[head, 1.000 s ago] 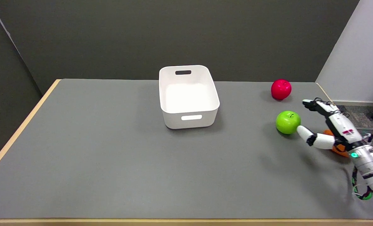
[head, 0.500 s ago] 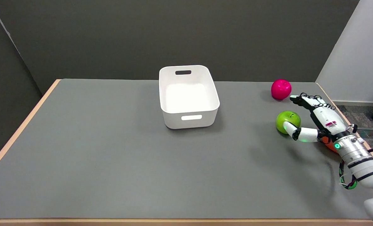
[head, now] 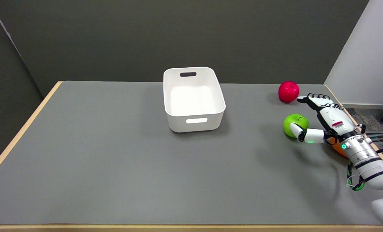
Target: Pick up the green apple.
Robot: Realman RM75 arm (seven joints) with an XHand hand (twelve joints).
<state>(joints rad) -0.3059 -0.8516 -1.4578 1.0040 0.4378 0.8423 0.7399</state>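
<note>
Right hand (head: 323, 119) nearer glossy green apple (head: 295, 125)

My table (head: 114, 167): grey top, pale wood edging | dark grey wall (head: 178, 35) behind it | white wall (head: 368, 61) on my right | grey carpet (head: 368, 114) with floor vent (head: 381, 137)

There is one green apple (head: 294, 124) on the gray table (head: 114, 167). There is one red apple (head: 288, 91) too, so that makes two apples. There is one white bin (head: 194, 100) with two handle holes, one on the far wall and one on the near wall. One orange thing (head: 338, 149) peeks out from under the arm, and most of it is hidden. There is one robot hand (head: 323, 119) in view.
</note>
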